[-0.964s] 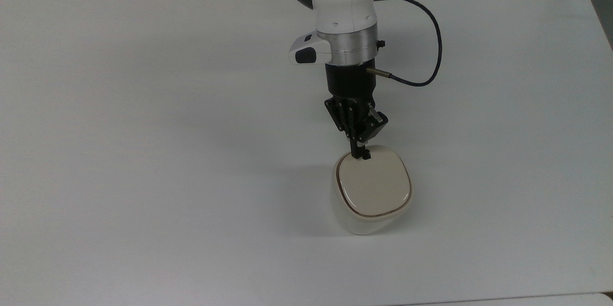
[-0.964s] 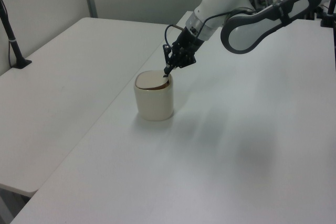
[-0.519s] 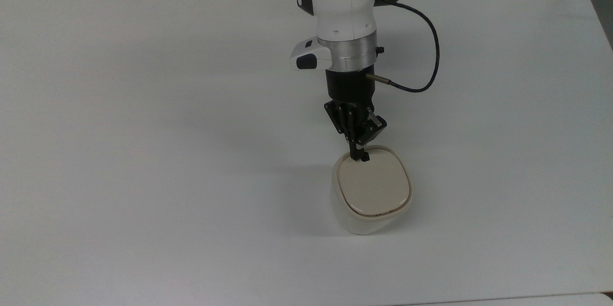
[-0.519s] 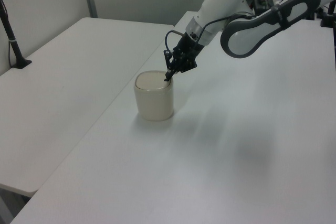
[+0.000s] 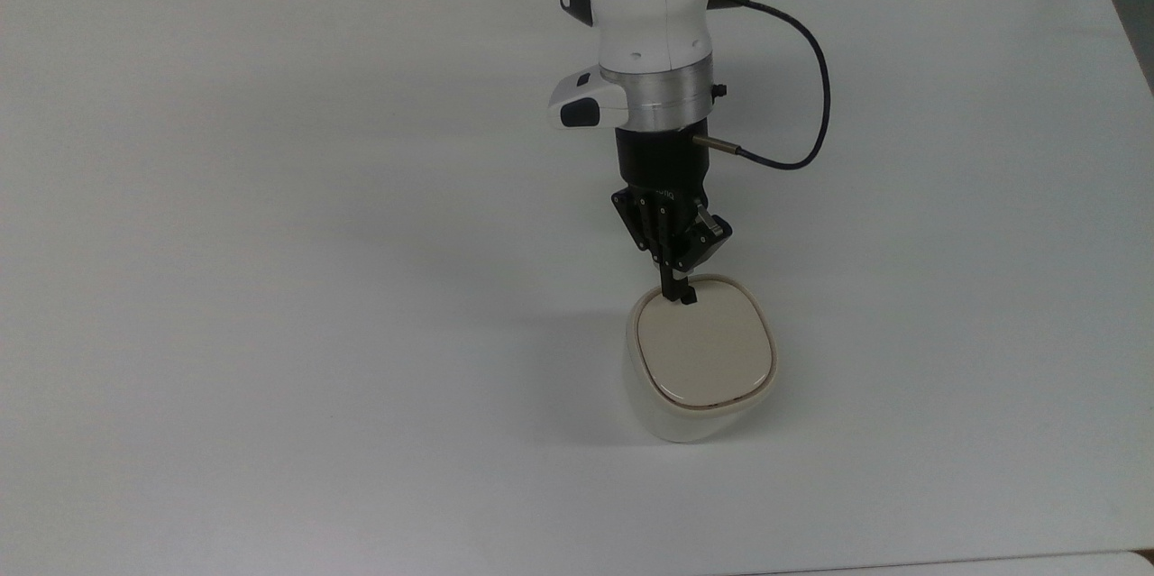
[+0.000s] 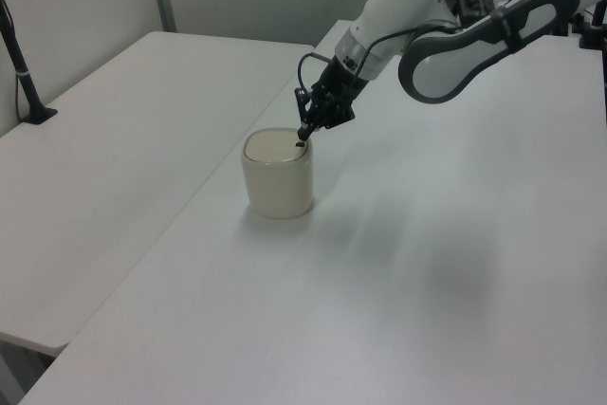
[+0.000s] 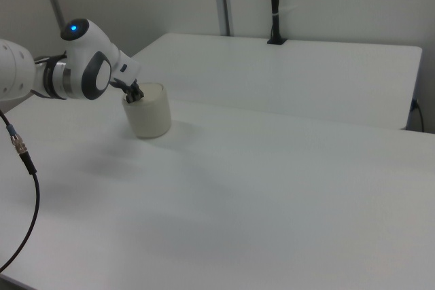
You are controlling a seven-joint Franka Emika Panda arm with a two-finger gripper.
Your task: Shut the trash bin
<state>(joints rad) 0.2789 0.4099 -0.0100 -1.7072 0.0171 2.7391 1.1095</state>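
The trash bin (image 5: 694, 396) (image 6: 277, 187) (image 7: 151, 119) is a small cream-white tapered tub standing on the white table. Its beige lid (image 5: 705, 351) lies flat inside the rim, with no dark gap around it. My gripper (image 5: 681, 295) (image 6: 302, 143) (image 7: 131, 98) points down at the lid's edge nearest the arm, its black fingers pressed together with nothing held. The tips rest on or just above that edge of the lid; in the right view the arm's white housing covers most of the gripper.
The white table (image 5: 270, 242) stretches wide around the bin. A black cable (image 5: 811, 107) loops off the wrist. A second white table (image 6: 104, 158) sits beside this one, with a black post (image 6: 24, 82) clamped at its edge.
The lid has sunk flat into the rim; the thin dark gap around it a second ago is gone. The gripper has stayed on the lid's near edge, and the wrist has shifted slightly.
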